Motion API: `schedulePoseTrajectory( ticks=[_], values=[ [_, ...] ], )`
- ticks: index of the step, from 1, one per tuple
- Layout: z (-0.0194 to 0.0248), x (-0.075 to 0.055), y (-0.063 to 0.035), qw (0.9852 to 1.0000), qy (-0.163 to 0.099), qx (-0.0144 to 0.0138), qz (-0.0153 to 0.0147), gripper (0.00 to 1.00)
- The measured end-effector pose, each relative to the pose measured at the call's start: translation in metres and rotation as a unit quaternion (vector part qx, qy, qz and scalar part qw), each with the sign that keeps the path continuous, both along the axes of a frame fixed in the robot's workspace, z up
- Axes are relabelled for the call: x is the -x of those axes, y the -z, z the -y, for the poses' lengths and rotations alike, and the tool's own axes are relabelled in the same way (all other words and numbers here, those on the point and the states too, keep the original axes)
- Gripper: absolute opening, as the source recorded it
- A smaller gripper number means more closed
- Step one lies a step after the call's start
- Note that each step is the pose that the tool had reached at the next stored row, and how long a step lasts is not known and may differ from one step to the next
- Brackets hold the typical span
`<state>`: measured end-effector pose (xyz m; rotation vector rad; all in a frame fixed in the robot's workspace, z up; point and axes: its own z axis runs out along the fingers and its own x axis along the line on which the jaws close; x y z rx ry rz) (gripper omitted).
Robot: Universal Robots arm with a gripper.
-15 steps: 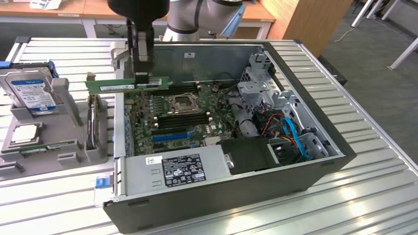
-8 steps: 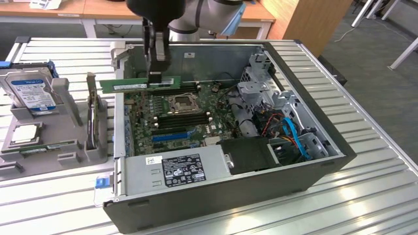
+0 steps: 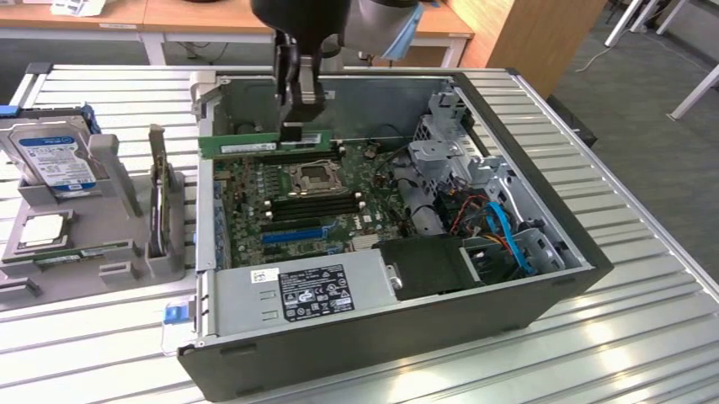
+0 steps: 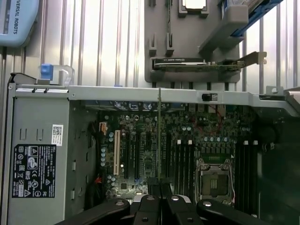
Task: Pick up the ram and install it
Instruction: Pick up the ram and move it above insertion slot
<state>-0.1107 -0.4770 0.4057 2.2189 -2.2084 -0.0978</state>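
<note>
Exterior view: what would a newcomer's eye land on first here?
The open computer case fills the middle, its motherboard exposed. Inside it, above the board, the gripper is shut on the ram, a green stick held level and on edge. On the exterior view's left, a blue-labelled hard drive stands in a grey fixture.
</note>
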Motion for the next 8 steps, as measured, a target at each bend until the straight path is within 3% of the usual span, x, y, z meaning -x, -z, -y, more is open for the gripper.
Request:
schedulePoseTrajectory(
  ticks=[8],
  values=[
    [0.0000, -0.023, 0.0000, 1.0000, 0.000, 0.0000, 0.0000, 0.11]
  ],
)
